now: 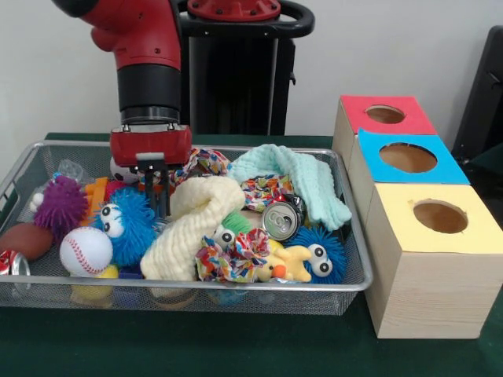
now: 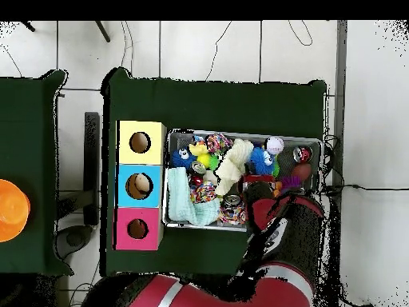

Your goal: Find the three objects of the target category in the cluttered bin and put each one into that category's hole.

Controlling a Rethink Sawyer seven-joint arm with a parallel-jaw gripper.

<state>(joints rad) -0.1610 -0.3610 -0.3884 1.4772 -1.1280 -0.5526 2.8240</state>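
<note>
Baseball: bin's front corner beside blue fuzzy toy; probably light, firm, smooth, so grasp across its middle.
Gripper: lowered among toys behind it, fingers narrowly parted, holding nothing visible.
Holes: boxes beside bin on desk.

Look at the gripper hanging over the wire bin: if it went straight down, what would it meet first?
Probably the blue fuzzy toy or the cream knitted cloth beside it; the gripper points down between them, but depth is unclear.
</note>
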